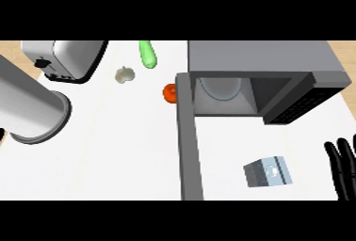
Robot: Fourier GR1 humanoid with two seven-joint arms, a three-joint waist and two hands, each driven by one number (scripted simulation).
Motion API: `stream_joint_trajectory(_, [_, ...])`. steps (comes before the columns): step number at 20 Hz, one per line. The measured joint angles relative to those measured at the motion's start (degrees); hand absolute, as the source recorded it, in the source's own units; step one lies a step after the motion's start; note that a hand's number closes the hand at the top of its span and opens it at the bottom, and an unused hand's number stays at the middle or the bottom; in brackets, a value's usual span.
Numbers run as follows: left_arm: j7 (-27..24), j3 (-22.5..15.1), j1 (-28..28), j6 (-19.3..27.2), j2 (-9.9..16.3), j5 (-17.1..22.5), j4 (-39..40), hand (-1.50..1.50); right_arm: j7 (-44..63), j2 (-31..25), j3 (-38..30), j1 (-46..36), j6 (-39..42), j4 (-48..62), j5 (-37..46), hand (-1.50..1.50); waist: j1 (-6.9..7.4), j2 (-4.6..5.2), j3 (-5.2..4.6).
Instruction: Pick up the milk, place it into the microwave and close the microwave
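Observation:
The milk (267,172) is a small grey-blue carton lying on the white counter in front of the microwave (264,61). The microwave stands at the back right with its cavity showing and its door (189,141) swung wide open, running toward the front edge left of the carton. My right hand (342,164) shows at the right edge, fingers straight and pointing up, a short way right of the carton and apart from it. My left hand shows only as a dark sliver at the left edge (2,134).
A toaster (66,59) stands at the back left, with a large metal cylinder (31,106) in front of it. A garlic bulb (125,75), a green cucumber (147,53) and a red tomato (170,92) lie left of the microwave.

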Motion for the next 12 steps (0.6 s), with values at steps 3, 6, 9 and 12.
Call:
stream_joint_trajectory(3, [-0.67,2.76,3.4,-2.7,0.21,1.57,0.01,-1.5,-1.25,-0.59,0.14,2.46,-0.66,0.53,0.5,-1.5,0.06,0.01,0.0])
stream_joint_trajectory(6, [-0.61,3.7,4.36,-3.71,-0.15,2.53,-0.02,-1.5,-1.84,-0.39,0.3,2.13,-2.12,2.39,3.42,-1.5,0.09,0.09,0.02])
stream_joint_trajectory(9, [-0.95,5.83,5.83,-5.45,0.0,3.52,0.08,-1.5,-4.16,-0.2,-2.14,2.45,-2.95,6.01,3.03,-1.5,0.17,0.11,0.03])
stream_joint_trajectory(12, [-0.9,8.37,7.66,-7.12,0.37,5.08,0.07,-1.5,-7.93,0.41,-3.62,3.7,-4.15,10.5,2.98,-1.5,0.26,0.09,0.05])
